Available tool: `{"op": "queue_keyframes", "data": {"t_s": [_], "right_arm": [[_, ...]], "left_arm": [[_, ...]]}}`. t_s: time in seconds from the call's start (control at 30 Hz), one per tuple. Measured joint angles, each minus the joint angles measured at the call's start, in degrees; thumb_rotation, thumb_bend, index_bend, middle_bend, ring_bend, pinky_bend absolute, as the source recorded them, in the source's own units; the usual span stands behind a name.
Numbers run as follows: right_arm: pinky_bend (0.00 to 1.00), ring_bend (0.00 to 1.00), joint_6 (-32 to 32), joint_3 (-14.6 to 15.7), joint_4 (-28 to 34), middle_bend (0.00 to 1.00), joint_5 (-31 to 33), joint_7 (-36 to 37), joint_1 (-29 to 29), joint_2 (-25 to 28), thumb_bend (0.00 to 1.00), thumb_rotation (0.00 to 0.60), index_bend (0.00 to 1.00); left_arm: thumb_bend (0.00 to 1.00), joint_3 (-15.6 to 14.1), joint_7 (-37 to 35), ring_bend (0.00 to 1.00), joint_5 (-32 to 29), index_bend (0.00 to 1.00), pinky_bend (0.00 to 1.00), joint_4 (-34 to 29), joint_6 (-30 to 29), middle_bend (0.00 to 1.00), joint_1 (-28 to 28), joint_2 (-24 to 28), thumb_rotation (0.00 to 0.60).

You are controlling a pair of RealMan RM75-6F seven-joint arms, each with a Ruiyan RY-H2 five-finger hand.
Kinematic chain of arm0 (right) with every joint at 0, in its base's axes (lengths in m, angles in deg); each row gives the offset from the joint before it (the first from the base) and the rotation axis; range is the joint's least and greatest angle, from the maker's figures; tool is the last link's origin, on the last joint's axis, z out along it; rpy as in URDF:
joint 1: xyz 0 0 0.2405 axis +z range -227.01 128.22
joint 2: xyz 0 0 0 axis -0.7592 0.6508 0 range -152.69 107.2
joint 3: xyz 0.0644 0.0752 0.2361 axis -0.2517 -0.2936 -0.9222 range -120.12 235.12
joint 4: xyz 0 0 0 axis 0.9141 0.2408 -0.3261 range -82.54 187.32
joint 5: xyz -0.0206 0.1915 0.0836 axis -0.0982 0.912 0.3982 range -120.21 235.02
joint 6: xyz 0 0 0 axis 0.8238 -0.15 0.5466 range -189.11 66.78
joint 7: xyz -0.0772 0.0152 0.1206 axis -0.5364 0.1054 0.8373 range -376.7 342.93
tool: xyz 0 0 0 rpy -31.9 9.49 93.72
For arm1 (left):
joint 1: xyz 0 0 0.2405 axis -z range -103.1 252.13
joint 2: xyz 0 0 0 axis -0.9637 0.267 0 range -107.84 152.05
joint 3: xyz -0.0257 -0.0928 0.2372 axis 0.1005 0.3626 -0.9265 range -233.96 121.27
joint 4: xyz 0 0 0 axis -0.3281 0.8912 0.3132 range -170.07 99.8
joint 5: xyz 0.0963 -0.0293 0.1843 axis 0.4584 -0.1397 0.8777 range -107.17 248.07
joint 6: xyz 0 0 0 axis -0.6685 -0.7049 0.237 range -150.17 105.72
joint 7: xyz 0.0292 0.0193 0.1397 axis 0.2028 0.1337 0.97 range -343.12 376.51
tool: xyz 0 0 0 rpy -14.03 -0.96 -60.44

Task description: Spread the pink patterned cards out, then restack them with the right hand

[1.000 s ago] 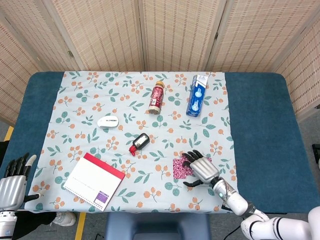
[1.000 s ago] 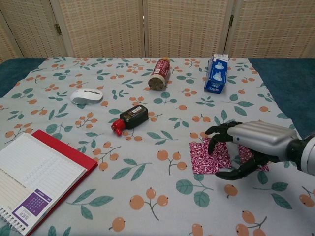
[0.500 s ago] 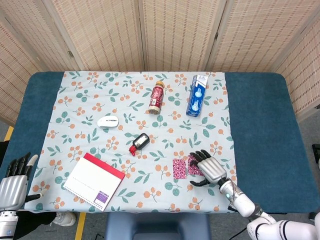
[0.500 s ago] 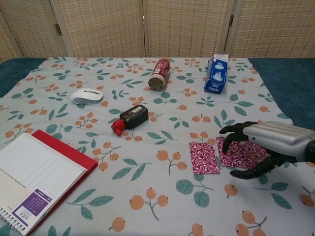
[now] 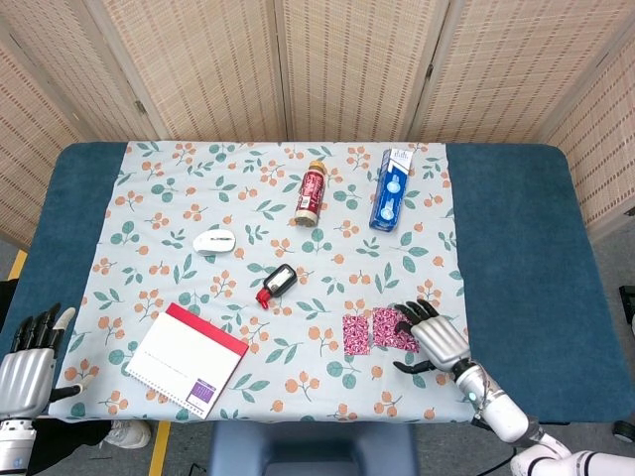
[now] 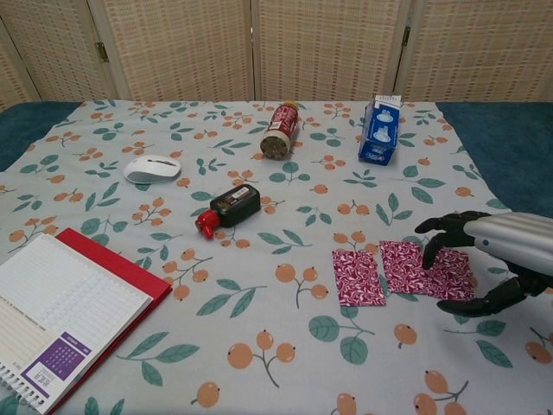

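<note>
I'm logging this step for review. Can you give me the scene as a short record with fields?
cards: pink patterned cards spread side by side on the tablecloth
right hand: right hand over the cards' right end, fingers curled, holding nothing
left hand: left hand at the table's near-left edge, idle
nearby: notebook, mouse

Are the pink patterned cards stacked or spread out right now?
Spread: the pink patterned cards lie flat in a row on the tablecloth, the right hand over their right end.

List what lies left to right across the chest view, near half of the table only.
Notebook → left pink card → right pink cards → right hand.
</note>
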Motion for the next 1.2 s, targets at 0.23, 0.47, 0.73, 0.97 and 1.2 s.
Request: {"op": "queue_keyframes", "data": {"t_s": [0.23,0.47,0.73,0.97,1.2], "right_arm": [[0.00,0.00,-0.18,0.63,-1.50,0.10,-0.57,1.82,-1.12,0.24,0.30,0.288,0.30],[0.00,0.00,0.60,0.78,-2.93,0.11,-1.41,2.64,-1.16,-0.59,0.30,0.288,0.31],[0.00,0.00,0.34,0.90,-3.61,0.11,-0.99,2.26,-2.13,0.26,0.30,0.286,0.31],[0.00,0.00,0.01,0.95,-3.59,0.11,-0.75,1.68,-2.80,1.85,0.30,0.287,0.31],[0.00,0.00,-2.10,0.04,-3.10,0.11,-1.48,3.81,-3.56,3.08,0.30,0.286,0.31]], "left_arm": [[0.09,-0.19,0.71,0.06,0.61,0.09,0.00,-0.77,-0.11,0.00,0.10,0.02,0.600],[0.09,-0.22,0.95,0.06,0.51,0.09,0.00,-1.04,-0.24,0.00,-0.03,0.19,0.600],[0.09,-0.15,0.81,0.06,0.56,0.09,0.00,-0.98,-0.28,0.00,-0.01,0.15,0.600],[0.09,-0.11,0.98,0.06,0.57,0.09,0.00,-0.94,-0.14,0.00,0.12,-0.08,0.600],[0.09,-0.09,1.25,0.06,0.50,0.09,0.00,-1.05,0.08,0.00,0.25,-0.16,0.600]]}}
